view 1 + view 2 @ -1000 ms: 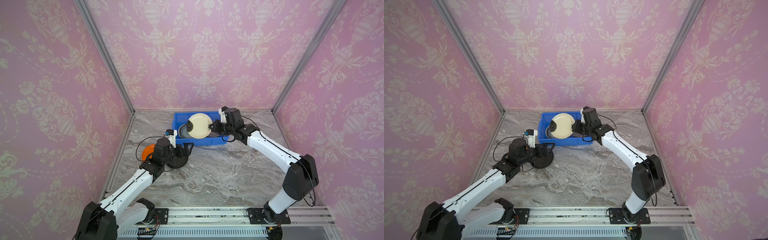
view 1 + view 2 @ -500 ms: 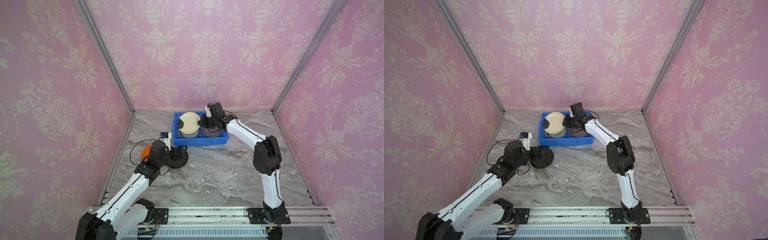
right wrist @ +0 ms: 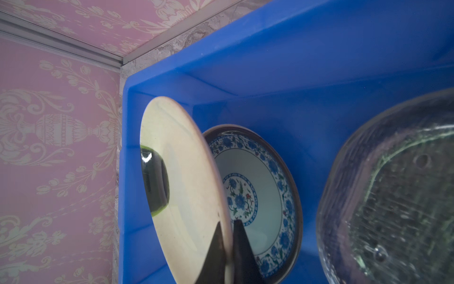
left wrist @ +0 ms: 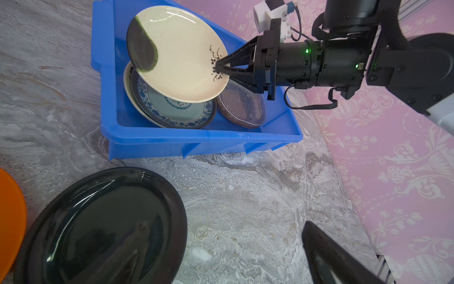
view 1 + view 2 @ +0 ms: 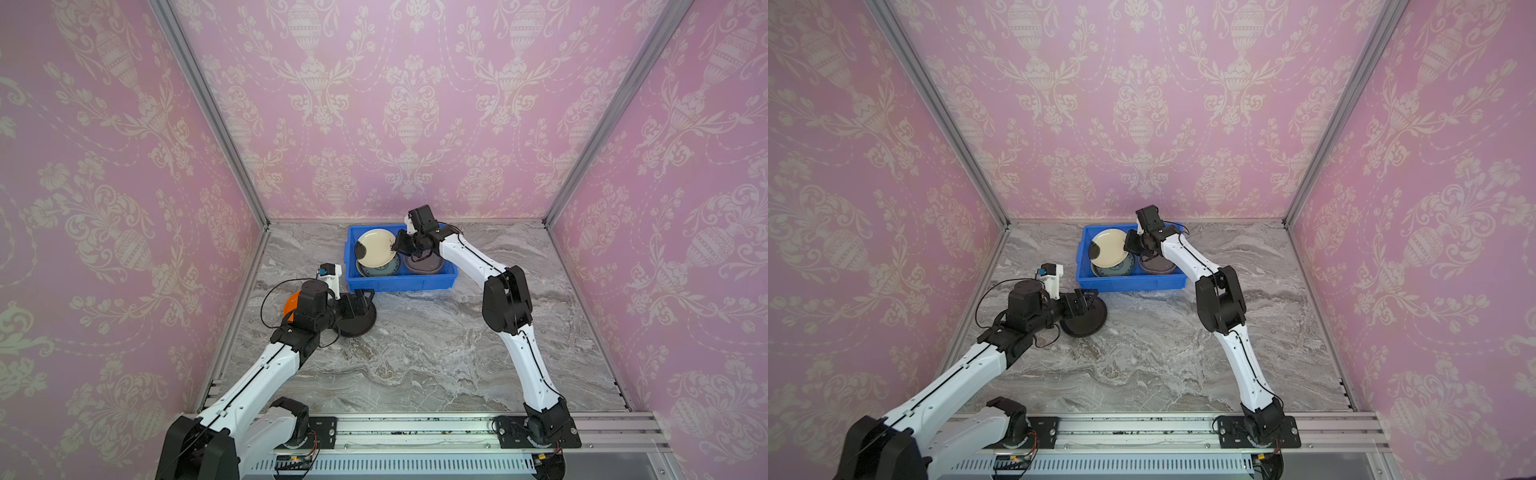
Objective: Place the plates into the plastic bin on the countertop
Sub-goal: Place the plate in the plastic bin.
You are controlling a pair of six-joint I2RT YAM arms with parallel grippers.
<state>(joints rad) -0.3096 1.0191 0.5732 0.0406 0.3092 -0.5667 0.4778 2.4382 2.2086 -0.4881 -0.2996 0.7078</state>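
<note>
A: Checking the countertop point(image 5: 415, 353): the plastic bin point(image 5: 399, 282) is sitting at the back. Cream plate?
B: The cream plate point(image 5: 374, 247) is tilting over the bin's left end, above the blue-patterned plate point(image 4: 172, 110). The right gripper point(image 4: 216, 67) is clamping its rim from the right.
A: Left gripper?
B: The left gripper point(image 5: 361, 298) is hanging wide apart over the black plate point(image 4: 98, 226), nearer it.
A: Versus earlier?
B: The cream plate is sitting lower and further left.

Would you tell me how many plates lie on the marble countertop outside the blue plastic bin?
2: a glossy black round plate near the blue bin, an orange round plate beside it. The left arm may hide others.
</note>
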